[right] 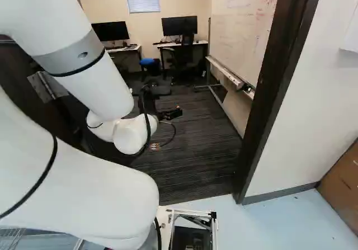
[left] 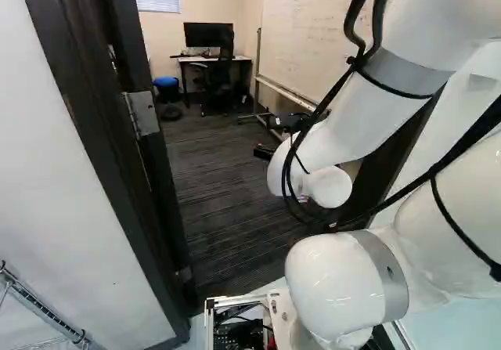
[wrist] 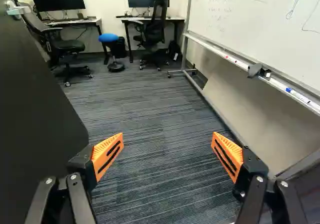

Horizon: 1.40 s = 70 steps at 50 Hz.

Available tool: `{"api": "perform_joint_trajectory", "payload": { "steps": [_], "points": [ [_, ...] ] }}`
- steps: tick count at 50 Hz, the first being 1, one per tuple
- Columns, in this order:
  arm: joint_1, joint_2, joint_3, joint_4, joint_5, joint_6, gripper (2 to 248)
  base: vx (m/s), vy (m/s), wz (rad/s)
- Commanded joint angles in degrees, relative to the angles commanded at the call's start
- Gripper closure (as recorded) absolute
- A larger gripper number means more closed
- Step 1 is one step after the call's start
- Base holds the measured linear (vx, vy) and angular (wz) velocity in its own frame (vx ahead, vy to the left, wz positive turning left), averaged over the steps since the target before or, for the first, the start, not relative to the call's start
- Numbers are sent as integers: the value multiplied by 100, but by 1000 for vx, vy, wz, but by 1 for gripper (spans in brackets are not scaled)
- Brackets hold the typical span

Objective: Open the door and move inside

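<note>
The gripper [right: 169, 114] reaches through the doorway into the room in the right base view, past the dark door frame [right: 269, 93]. In the wrist view the gripper [wrist: 168, 145] stands open, its orange pads wide apart with only carpet showing between them. The dark door [wrist: 35, 114] stands open beside one finger, its metal handle [wrist: 16, 9] farther along the panel. No contact between finger and door can be made out. A metal hinge [left: 142, 113] shows on the left side of the doorway in the left base view.
Carpeted floor [wrist: 150, 108] lies ahead inside the room. A whiteboard on a stand [wrist: 240, 63] runs along one side. Desks with monitors [right: 180, 26], office chairs [wrist: 65, 46] and a blue stool [wrist: 108, 37] are at the back. A wooden cabinet [right: 344, 183] stands outside the doorway.
</note>
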Motion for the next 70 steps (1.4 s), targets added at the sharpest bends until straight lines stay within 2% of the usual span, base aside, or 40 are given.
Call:
{"api": "perform_joint_trajectory", "payload": {
  "steps": [40, 70],
  "points": [
    [0, 0, 0, 0, 0, 0, 3, 9, 1, -2],
    [0, 0, 0, 0, 0, 0, 3, 108, -40, -2]
  ]
}}
